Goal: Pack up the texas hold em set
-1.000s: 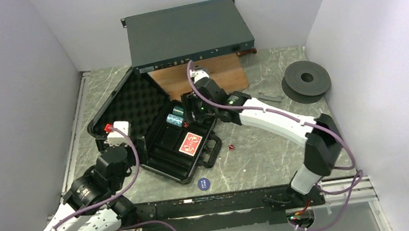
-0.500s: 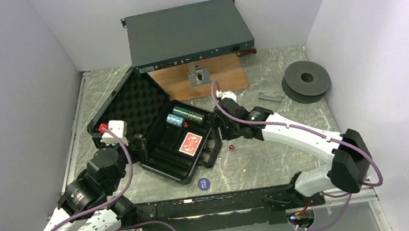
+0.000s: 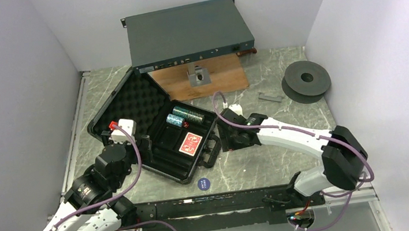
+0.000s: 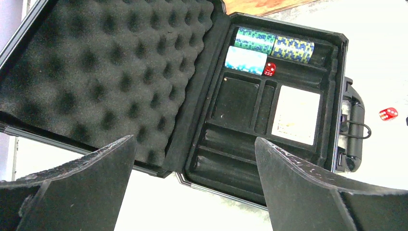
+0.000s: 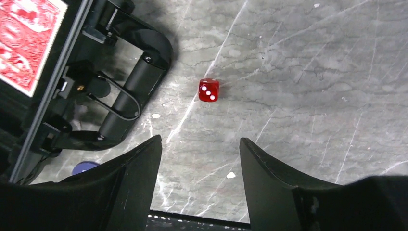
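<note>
Red and tiny, the loose die point(image 5: 209, 90) lay on the marble table point(image 5: 312, 96) just beside the briefcase handle point(image 5: 137, 77). It sat in line with the gap of the right gripper point(image 5: 199, 142), whose jaws stood spread and empty. That arm was nearer, while the left gripper point(image 4: 195, 139) gaped above the case.

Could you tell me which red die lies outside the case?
The die on the table beside the handle; the other die sits inside the case, next to the chips.
</note>
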{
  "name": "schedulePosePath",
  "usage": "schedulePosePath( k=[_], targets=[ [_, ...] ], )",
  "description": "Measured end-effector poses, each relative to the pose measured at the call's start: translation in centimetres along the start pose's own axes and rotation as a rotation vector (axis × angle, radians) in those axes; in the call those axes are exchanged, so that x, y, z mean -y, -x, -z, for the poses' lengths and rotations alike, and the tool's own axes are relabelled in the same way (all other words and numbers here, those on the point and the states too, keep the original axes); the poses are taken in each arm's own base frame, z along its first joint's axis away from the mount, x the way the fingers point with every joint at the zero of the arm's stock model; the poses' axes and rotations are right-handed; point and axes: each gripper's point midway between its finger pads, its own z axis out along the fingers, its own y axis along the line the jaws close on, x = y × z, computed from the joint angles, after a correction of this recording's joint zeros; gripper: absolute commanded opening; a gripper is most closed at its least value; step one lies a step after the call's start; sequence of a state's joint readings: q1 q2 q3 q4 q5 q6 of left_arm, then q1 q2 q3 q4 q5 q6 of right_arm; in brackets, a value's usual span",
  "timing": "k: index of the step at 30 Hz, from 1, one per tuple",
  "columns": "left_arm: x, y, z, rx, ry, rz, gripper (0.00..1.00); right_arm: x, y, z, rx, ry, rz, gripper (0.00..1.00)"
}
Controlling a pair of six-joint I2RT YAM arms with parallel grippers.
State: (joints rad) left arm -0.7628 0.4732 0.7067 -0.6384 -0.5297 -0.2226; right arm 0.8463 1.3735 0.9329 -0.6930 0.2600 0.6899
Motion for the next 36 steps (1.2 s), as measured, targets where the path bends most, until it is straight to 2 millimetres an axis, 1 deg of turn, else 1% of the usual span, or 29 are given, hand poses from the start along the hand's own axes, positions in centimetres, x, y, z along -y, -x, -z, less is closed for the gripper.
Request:
schedulePosePath(
  k=[5,10,15,20,24,36],
  targets=[
    [-0.1,0.0,0.0,-0.001,0.008,0.001,0.99,0.0,-0.6,-1.6,-0.030,-0.025,0.007,0.59],
    [-0.2,0.0,0.0,-0.001,0.011,0.001,0.99,0.0,-0.6,-2.7,-0.030,-0.028,-0.001,0.54],
    [-0.3,0.0,0.0,0.001,0.018,0.001,0.99,0.3,-0.4,-4.3,-0.039,-0.045,-0.015,0.50],
    [-0.4,0.1,0.1,0.009,0.018,0.005,0.99,0.4,-0.7,-5.6,-0.056,-0.058,-0.011,0.47],
    [-0.5,0.0,0.1,0.009,0.020,0.003,0.99,0.5,-0.9,-6.0,-0.063,-0.064,-0.003,0.43],
    [-0.5,-0.3,0.0,0.005,0.024,-0.001,0.99,0.7,-1.3,-6.5,-0.066,-0.067,0.008,0.33]
  ],
)
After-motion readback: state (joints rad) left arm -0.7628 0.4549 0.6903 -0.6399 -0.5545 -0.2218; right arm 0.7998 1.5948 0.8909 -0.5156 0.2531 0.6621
